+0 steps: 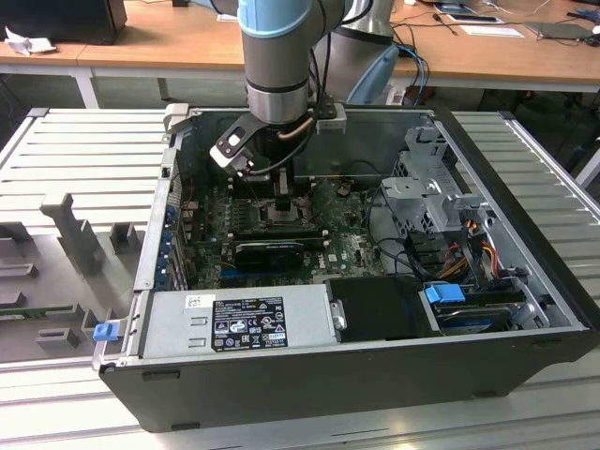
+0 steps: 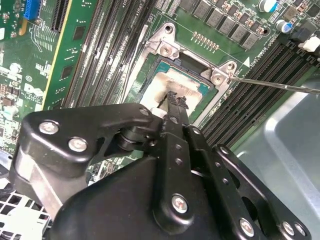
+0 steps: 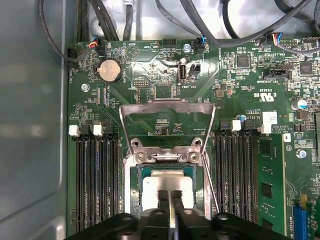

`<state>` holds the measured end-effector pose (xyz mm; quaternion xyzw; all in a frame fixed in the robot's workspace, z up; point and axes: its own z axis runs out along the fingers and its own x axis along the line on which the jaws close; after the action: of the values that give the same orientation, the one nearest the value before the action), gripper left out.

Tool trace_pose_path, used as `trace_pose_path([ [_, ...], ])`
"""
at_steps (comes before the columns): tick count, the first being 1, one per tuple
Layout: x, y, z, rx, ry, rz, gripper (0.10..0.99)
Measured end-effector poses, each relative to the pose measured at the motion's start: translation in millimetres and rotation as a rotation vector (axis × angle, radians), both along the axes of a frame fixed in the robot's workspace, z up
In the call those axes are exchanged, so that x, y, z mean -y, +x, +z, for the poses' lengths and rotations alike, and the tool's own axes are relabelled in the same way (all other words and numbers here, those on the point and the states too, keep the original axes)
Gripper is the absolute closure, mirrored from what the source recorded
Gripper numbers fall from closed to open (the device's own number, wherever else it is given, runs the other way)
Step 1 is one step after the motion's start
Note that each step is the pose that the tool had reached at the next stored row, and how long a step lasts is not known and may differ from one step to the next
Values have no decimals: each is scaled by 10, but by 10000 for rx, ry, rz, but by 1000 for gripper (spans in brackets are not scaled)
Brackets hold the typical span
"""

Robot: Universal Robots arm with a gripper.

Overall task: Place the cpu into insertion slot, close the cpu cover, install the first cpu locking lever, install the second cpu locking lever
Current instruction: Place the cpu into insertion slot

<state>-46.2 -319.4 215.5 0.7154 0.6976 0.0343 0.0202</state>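
The black gripper (image 3: pixel 170 196) holds its fingers (image 3: pixel 162 200) narrowly together, gripping nothing, just over the small square silver-grey cpu (image 3: pixel 155 182) seated in the square black insertion slot (image 3: pixel 132 186); the thin grey metal cpu cover (image 3: pixel 165 104) stands flipped open

The cpu (image 3: pixel 167 184) lies in the insertion slot (image 3: pixel 136 186), and the gripper (image 3: pixel 170 200) hangs right over it, fingertips together. The cpu cover (image 3: pixel 167 103) is swung open from one edge of the slot. Memory slots (image 3: pixel 97 185) run along two opposite sides of the slot. A coin battery (image 3: pixel 110 71) sits beyond the cover, away from the slot. In the exterior view, a circuit board (image 1: pixel 270 251) lies just before the slot, a power supply (image 1: pixel 239 323) farther forward, and a drive cage (image 1: pixel 427 192) to the exterior view's right of the slot.
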Motion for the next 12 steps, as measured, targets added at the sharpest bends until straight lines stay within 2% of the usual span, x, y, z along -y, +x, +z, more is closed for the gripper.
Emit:
trace_pose_path([
  [12, -1, 1, 59, 2, 4, 0, 980],
])
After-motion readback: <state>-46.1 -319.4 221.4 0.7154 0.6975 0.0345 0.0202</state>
